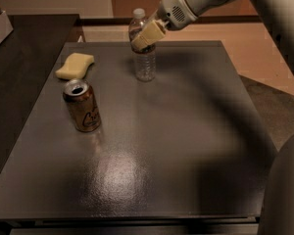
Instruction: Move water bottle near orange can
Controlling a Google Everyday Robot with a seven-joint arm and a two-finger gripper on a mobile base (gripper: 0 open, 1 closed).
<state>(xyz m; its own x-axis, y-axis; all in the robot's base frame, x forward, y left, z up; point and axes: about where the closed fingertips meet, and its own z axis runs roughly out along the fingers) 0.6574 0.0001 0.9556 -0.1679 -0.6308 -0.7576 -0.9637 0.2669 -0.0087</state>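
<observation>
The water bottle (144, 58) stands upright at the far middle of the dark table (186, 146). It is clear, with a white cap and a dark label band. My gripper (145, 35) reaches in from the upper right and sits at the bottle's upper half, over its label, hiding part of it. The orange can (82, 106) stands upright on the left of the table, in front of and to the left of the bottle, with a clear gap between them. Its silver top is open.
A pale yellow sponge (75, 65) lies at the far left of the table, behind the can. A dark counter (19, 58) runs along the left side. My arm (264, 13) crosses the upper right, and part of my body fills the lower right corner.
</observation>
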